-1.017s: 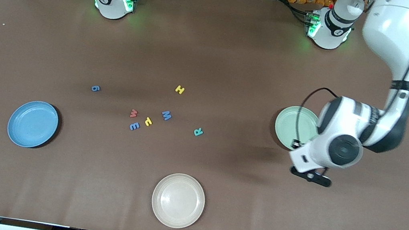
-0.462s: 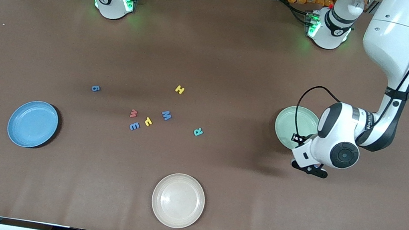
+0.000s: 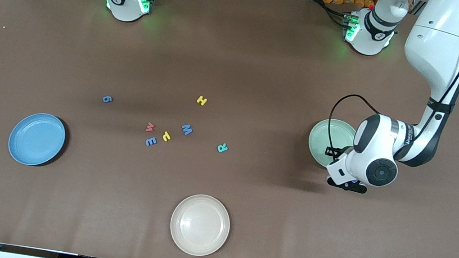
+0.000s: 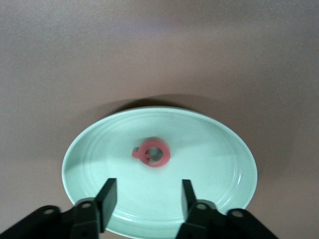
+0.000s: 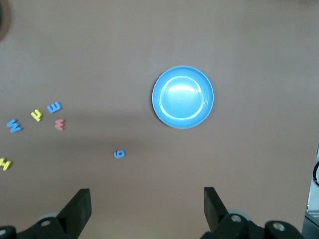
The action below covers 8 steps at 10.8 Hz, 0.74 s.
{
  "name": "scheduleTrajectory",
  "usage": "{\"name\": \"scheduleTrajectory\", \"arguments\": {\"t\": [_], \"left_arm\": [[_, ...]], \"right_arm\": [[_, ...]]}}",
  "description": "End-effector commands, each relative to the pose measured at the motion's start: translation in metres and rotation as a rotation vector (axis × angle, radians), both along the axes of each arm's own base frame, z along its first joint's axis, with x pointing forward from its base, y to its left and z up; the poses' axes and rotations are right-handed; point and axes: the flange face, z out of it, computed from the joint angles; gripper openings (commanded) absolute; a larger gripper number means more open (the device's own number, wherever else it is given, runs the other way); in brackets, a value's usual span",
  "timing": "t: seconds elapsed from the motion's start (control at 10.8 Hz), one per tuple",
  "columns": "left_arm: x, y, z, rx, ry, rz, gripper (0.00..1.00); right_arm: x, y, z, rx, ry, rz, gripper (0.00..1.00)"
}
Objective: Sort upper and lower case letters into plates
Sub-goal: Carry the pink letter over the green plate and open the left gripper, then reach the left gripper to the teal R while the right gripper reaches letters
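Wide bare stretches of the brown desk (image 3: 267,61) ring a loose cluster of small flat toy letters (image 3: 167,136) at its middle. The left gripper (image 4: 145,197), jaws parted, hangs over the pale mint-green round plate (image 3: 323,138), where a red ring-shaped letter (image 4: 153,153) lies. The round blue plate (image 3: 37,139) and the cream-white plate (image 3: 200,225) sit well apart, open desk between.

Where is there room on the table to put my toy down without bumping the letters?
Bare table lies between the blue plate and the cream plate, and between the teal R and the mint plate. It is crowded mid-table, where the red w, blue E, yellow letter and blue M cluster. The left gripper hangs open over the mint plate.
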Motion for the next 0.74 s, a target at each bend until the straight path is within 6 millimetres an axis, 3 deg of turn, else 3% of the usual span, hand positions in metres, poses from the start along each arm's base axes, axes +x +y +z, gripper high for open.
{"name": "scheduleTrajectory", "arguments": {"t": [0.0,0.18,0.37,0.46,0.65], "left_arm": [[-0.009,-0.034,0.01,0.021,-0.019,0.102,1.0],[-0.008,-0.073,0.022,0.016,-0.063,0.103,1.0],[-0.003,-0.107,0.02,-0.044,-0.114,0.11,1.0],[-0.009,-0.136,0.021,-0.07,-0.14,0.105,1.0],[-0.008,-0.193,0.033,-0.102,-0.222,0.067,1.0]], "right_arm": [[0.045,-0.007,-0.053,-0.017,-0.012,0.001,1.0],[0.077,-0.003,-0.113,-0.017,0.022,0.016,1.0],[0.087,0.005,-0.143,-0.015,0.051,0.032,1.0],[0.09,0.011,-0.153,-0.018,0.063,0.043,1.0],[0.089,0.016,-0.193,-0.005,0.112,0.017,1.0]]}}
